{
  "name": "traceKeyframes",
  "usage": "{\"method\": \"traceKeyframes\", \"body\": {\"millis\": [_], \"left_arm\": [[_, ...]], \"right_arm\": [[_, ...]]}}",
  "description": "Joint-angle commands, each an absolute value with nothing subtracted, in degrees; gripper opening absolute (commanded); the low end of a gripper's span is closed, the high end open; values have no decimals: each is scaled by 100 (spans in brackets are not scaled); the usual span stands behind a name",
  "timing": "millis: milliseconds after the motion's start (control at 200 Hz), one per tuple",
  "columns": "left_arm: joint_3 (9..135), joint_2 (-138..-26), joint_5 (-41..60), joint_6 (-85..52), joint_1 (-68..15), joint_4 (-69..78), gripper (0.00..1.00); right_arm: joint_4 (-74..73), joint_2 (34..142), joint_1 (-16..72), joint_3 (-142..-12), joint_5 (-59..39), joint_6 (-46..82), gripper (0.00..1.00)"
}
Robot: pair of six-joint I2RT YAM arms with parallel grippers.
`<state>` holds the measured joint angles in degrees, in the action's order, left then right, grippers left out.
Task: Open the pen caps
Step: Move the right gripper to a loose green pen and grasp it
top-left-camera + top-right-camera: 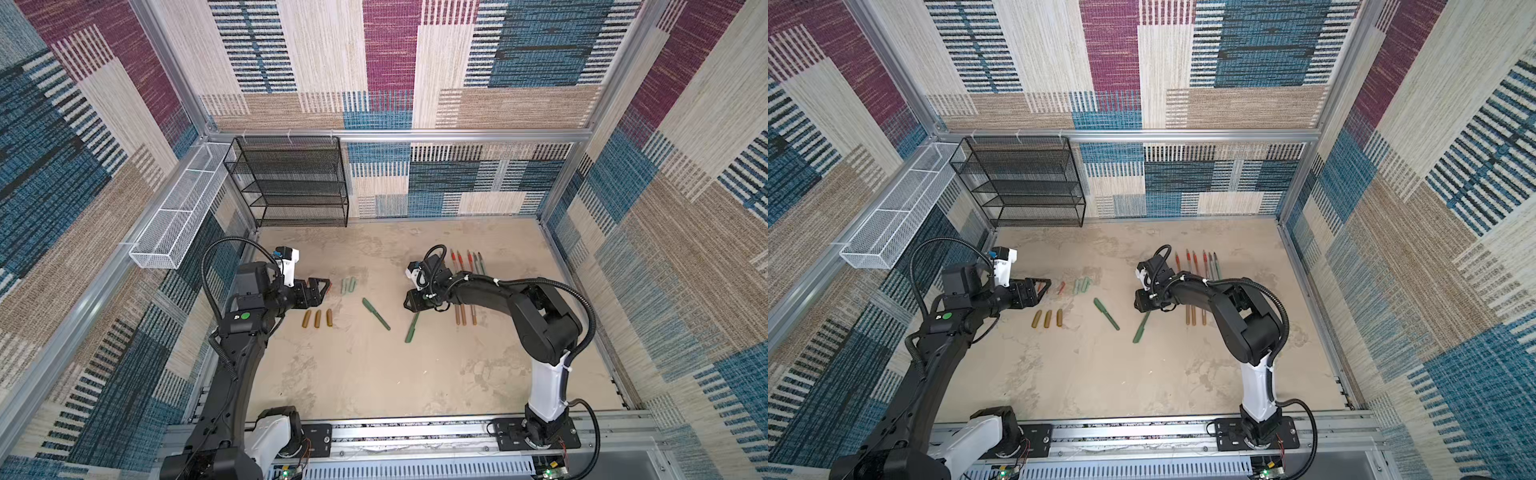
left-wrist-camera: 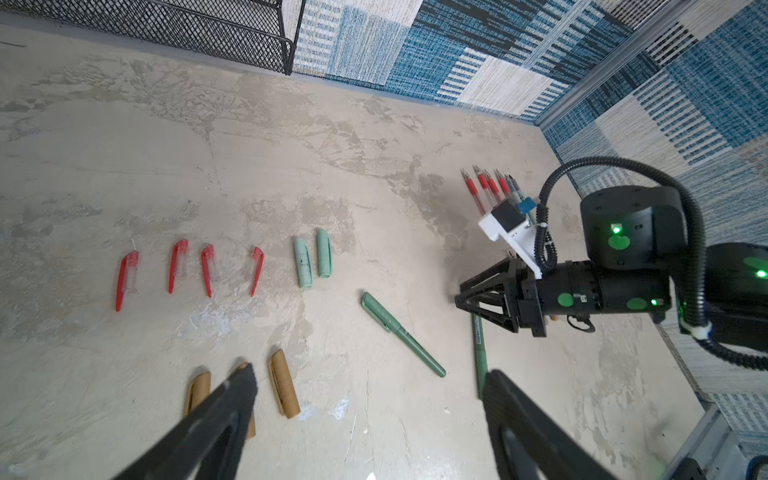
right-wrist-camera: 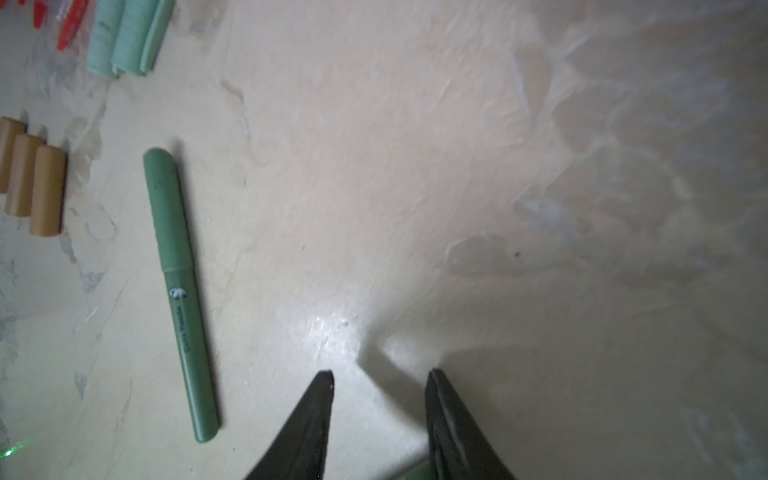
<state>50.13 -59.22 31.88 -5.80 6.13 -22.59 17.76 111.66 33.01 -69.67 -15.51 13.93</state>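
Nearest you on the table [image 1: 374, 374], three bronze caps [image 1: 317, 319] lie side by side in a short row. Your left gripper [image 2: 370, 374] hangs high above and beyond them, its fingers [image 2: 232, 399] spread wide and holding nothing. In the left wrist view one finger covers part of the middle bronze cap.

To the right of that row a green pen [image 3: 180, 291] lies slanted by itself, with its dark green cap [image 3: 162, 208] on the barrel. A second green pen [image 1: 412, 328] lies near it, also slanted, its far end tucked under your right gripper [image 3: 380, 374]. That gripper points down at the table with its fingers parted and bare table between the tips, so it grasps nothing. You cannot tell whether it touches the pen beneath it.

A little further back, two mint caps [image 2: 303, 264] lie just beside each other, and to their left four red caps [image 2: 178, 264] sit spaced out in a row. Over on the right, a row of pen barrels [image 1: 469, 262] lies side by side with tips toward the back wall, partly hidden by the right arm.

At the back left, a black mesh shelf [image 1: 291, 183] stands against the wall, and a white wire basket [image 1: 178, 216] runs along the left wall
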Motion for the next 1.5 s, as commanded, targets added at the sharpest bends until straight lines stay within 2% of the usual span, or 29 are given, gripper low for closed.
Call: {"method": "traceKeyframes", "body": {"millis": [0,551,806,917,1172,1362,1498], "left_arm": [[5044,-5950,3270,-645,620,-2140,89],[5027,-5982,3270,-668,624,-2081,89],[5032,-5987,3270,-689,628,-2080,89],[5104,-6005,3270,-668,642,-2197,89],[5096,-6003,3267,-669,637,-2172,89],[5098,-6011,3499,-699,633,-2166,89],[5072,-6012,3624,-772,615,-2030,89]], "right_arm": [[1824,10966,3305,-6630,-1553,1520,41],[1846,9524,3617,-4786,-1383,1929,40],[2106,9524,4087,-4827,-916,2045,40],[2498,9701,4285,-5132,-399,2107,39],[2903,10095,4632,-5428,272,2210,31],[3000,10275,4721,-5540,513,2237,15],[2804,9942,4727,-5402,573,2360,8]]}}
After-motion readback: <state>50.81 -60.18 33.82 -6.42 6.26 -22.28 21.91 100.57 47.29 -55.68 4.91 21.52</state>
